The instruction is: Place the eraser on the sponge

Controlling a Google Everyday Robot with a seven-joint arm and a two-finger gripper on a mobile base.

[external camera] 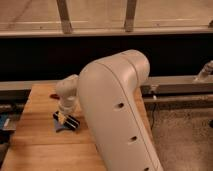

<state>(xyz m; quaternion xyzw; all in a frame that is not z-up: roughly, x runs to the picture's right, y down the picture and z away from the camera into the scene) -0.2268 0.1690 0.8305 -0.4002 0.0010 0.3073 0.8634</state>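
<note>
My gripper [66, 118] hangs from its white wrist over the left part of the wooden table [40, 150], reaching down. Right at its tip is the eraser [70, 121], a small black oblong block. It lies over the light-blue sponge [60, 128], whose edge sticks out to the lower left. I cannot make out whether the gripper is touching the eraser. My large white upper arm [117, 110] fills the middle of the view and hides the table's right half.
A thin red-brown object [52, 94] lies on the table behind the gripper. A dark wall and a metal rail [175, 85] run along the table's far side. Speckled floor [185, 135] lies to the right. Something blue [4, 122] sits past the left edge.
</note>
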